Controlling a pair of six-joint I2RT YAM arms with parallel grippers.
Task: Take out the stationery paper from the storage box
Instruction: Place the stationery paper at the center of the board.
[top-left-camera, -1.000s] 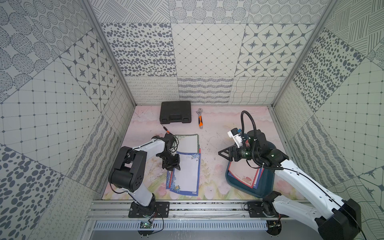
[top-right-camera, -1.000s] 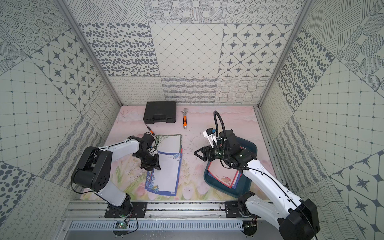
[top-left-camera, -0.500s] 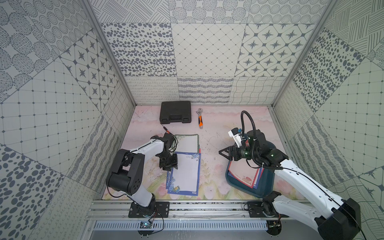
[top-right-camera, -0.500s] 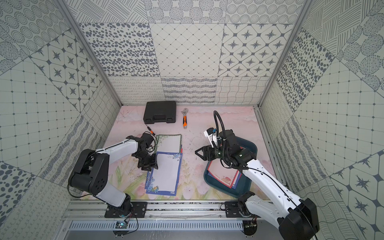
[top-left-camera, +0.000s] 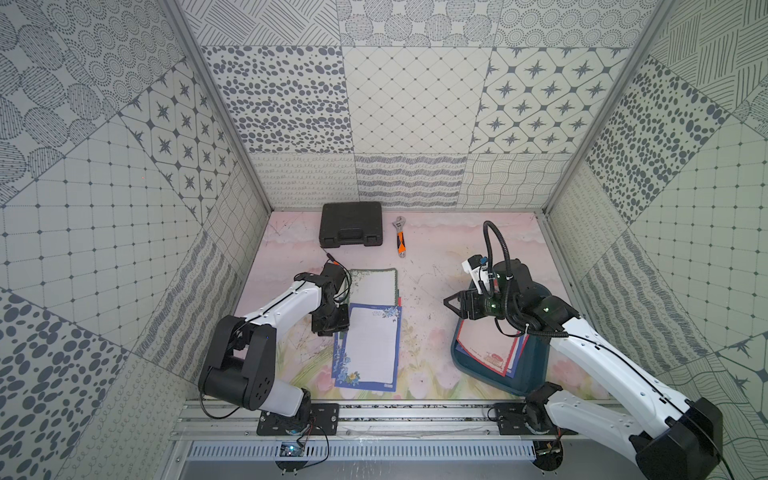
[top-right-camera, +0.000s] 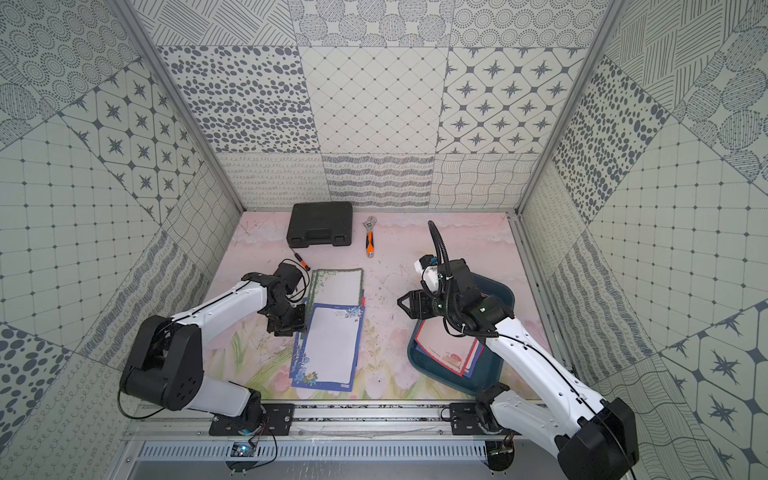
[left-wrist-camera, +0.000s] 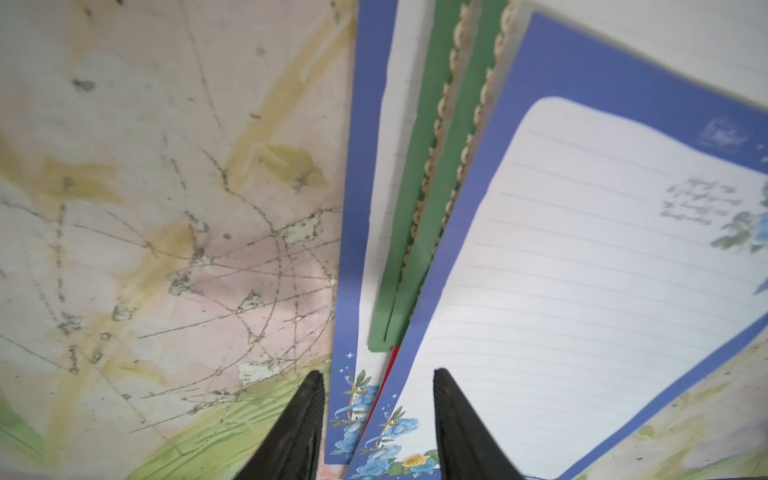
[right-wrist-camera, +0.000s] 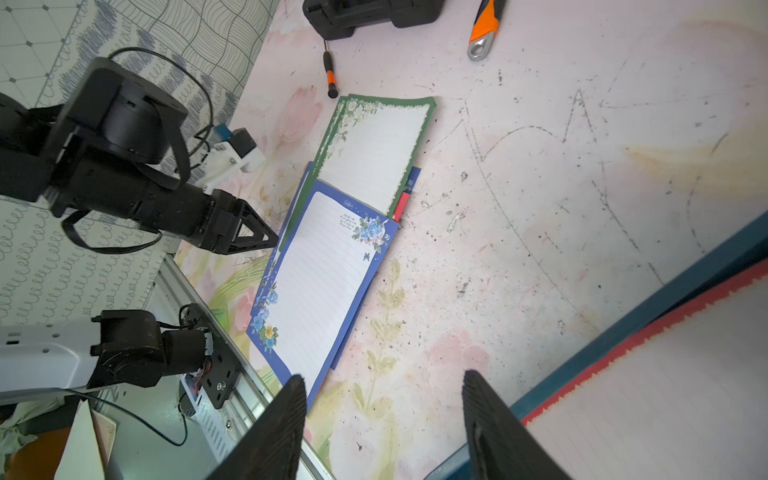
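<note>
Blue-bordered stationery paper (top-left-camera: 370, 347) (top-right-camera: 330, 347) lies on the table mat, overlapping green-bordered sheets (top-left-camera: 372, 284) (top-right-camera: 338, 284). My left gripper (top-left-camera: 332, 322) (left-wrist-camera: 376, 374) is open at the blue sheet's (left-wrist-camera: 582, 270) left edge, its jaws straddling a flowered corner that lies flat. A red-bordered sheet (top-left-camera: 490, 349) (right-wrist-camera: 665, 374) tops the stack still in the dark teal storage box (top-left-camera: 532, 365) (top-right-camera: 498, 291) at the right. My right gripper (top-left-camera: 451, 305) (right-wrist-camera: 382, 378) hangs open over bare mat beside the box's left rim (right-wrist-camera: 623, 332), holding nothing.
A black tool case (top-left-camera: 351, 224) and an orange-handled wrench (top-left-camera: 400, 241) lie by the back wall. A small screwdriver (top-left-camera: 332, 259) lies behind the left wrist. Patterned walls close in three sides, and a metal rail (top-left-camera: 374, 415) runs along the front.
The left jaws have spread apart and the blue-bordered sheet now rests flat on the pile. The left wrist shifted slightly left. The right arm has hardly moved.
</note>
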